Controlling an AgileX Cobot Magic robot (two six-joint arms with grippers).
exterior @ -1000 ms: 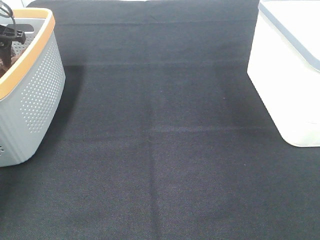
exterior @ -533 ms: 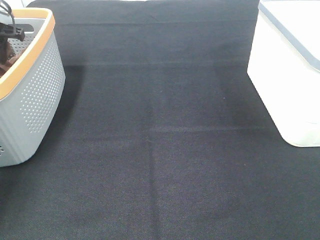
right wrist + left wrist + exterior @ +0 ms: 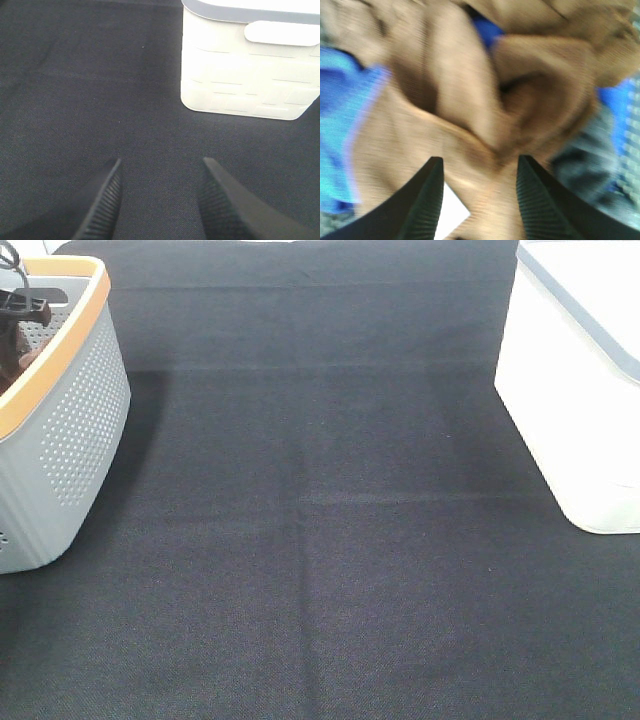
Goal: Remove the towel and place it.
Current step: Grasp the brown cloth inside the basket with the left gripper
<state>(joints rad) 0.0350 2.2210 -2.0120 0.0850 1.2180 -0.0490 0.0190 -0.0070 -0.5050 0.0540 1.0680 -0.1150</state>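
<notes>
The brown towel lies crumpled in the grey basket with an orange rim at the far left of the table; a bit of it shows in the high view. My left gripper is open, its fingers just above the towel's folds with nothing held between them. Part of that arm shows inside the basket. My right gripper is open and empty above the black table cloth, out of the high view.
Blue cloth lies beside and under the towel in the basket, and a white tag shows between the fingers. A white bin with a grey lid stands at the right, also in the right wrist view. The black cloth covers the table.
The left arm's visible part in the basket has shifted slightly. Nothing else has moved.
</notes>
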